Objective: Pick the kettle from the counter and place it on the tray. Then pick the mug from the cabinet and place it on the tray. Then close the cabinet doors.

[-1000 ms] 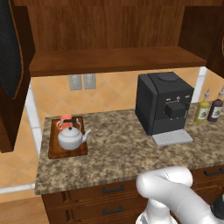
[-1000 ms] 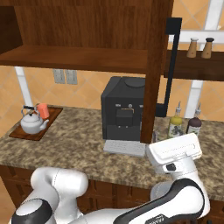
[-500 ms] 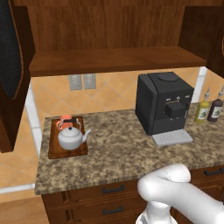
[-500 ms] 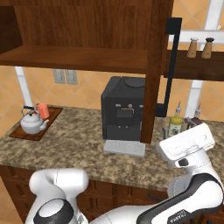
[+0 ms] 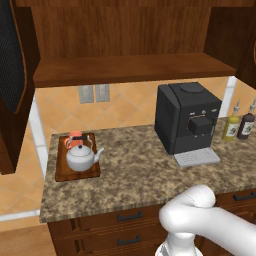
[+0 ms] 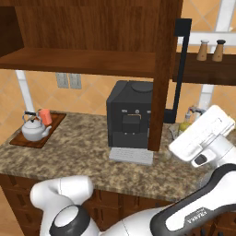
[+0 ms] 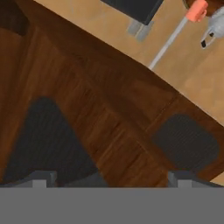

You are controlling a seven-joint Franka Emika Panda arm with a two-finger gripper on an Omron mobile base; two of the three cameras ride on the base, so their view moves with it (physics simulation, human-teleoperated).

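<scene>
Kettle and mug both stand on the tray at the left end of the surface, the mug just behind the kettle and near it. By that layout, the two placements appear complete; the remaining item is the cabinet doors.

The right door stands swung out toward the robot, edge-on in the right base view, with its black bar handle on the far side. The left door hangs open at the left edge of the left base view.

The claw is spread wide and holds nothing; its fingertips face dark wood grain at close range.

Handling judgement: the door is a rigid, hinged panel that should swing freely under a light sideways push. Best contact is the wooden frame on the free edge, far from the hinge. The mesh panel looks thinner and should be avoided.
</scene>
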